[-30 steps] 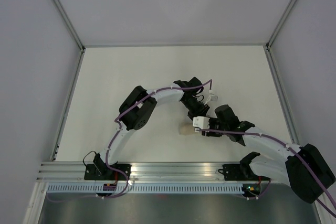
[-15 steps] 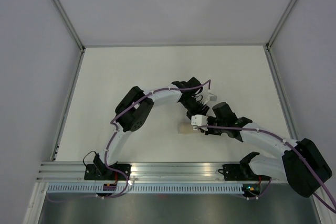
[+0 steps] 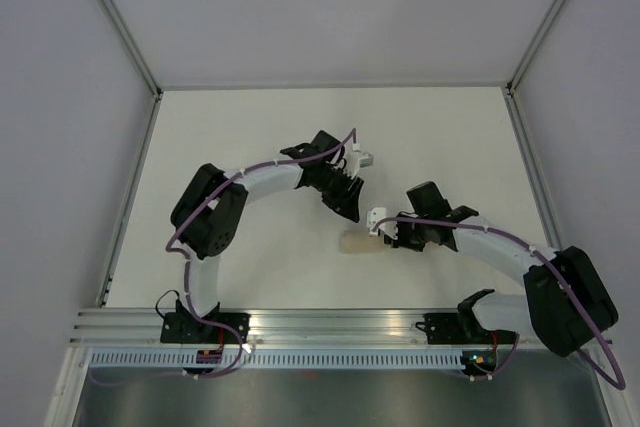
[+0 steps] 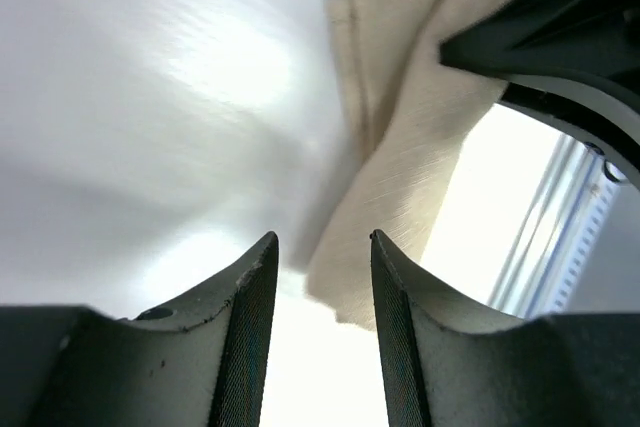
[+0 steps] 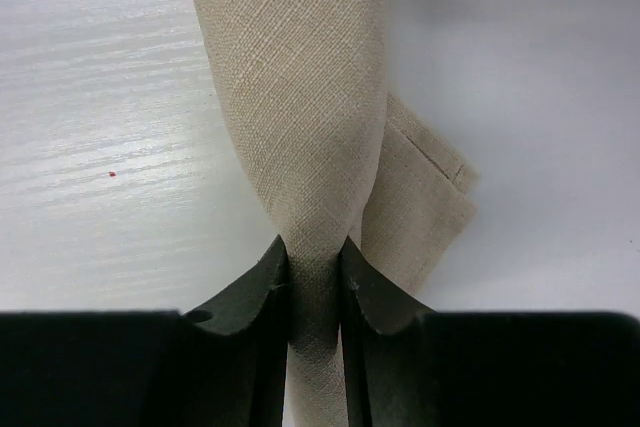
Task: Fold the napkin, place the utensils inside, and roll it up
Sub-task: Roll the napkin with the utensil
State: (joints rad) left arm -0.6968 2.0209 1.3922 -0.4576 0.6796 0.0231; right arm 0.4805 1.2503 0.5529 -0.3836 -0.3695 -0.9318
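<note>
Right gripper (image 5: 315, 255) is pinching a bunched fold of the napkin (image 5: 300, 77) between its fingers, we are noting. We are seeing the napkin lying folded on the white table (image 3: 250, 127). Just beyond the napkin, the left gripper (image 4: 322, 239) is hovering with fingers parted, gripping nothing.

White table (image 3: 250, 127); aluminium rail (image 3: 330, 325) along near edge; grey walls (image 3: 60, 97)

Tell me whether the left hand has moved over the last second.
Yes. The left hand has drawn back leftward, toward the table's left edge and away from the napkin, which the right hand grips.
</note>
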